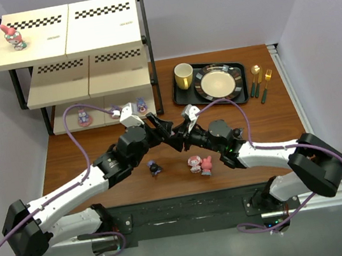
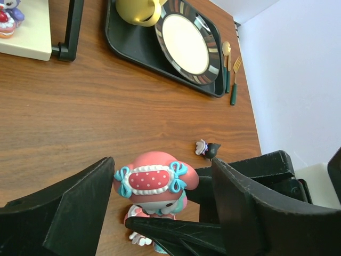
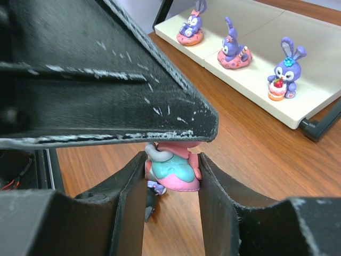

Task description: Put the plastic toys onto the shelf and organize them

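Note:
My right gripper (image 3: 171, 173) is shut on the body of a pink bunny-eared toy (image 3: 176, 169) and holds it above the table at mid-scene (image 1: 172, 135). My left gripper (image 2: 160, 186) is open, with its jaws either side of that toy's head (image 2: 152, 178). The shelf (image 1: 67, 34) stands at the back left. Another pink toy (image 1: 14, 37) is on its top board and three purple bunnies (image 1: 115, 112) are on the bottom board. Two dark toys (image 1: 154, 166) and two pink ones (image 1: 199, 164) lie on the table.
A black tray (image 1: 182, 94) with a yellow mug (image 1: 183, 75) and a plate (image 1: 219, 83) sits at the back right. Gold cutlery (image 1: 256, 80) lies beside it. The shelf's front leg (image 2: 72, 32) is close to the left arm.

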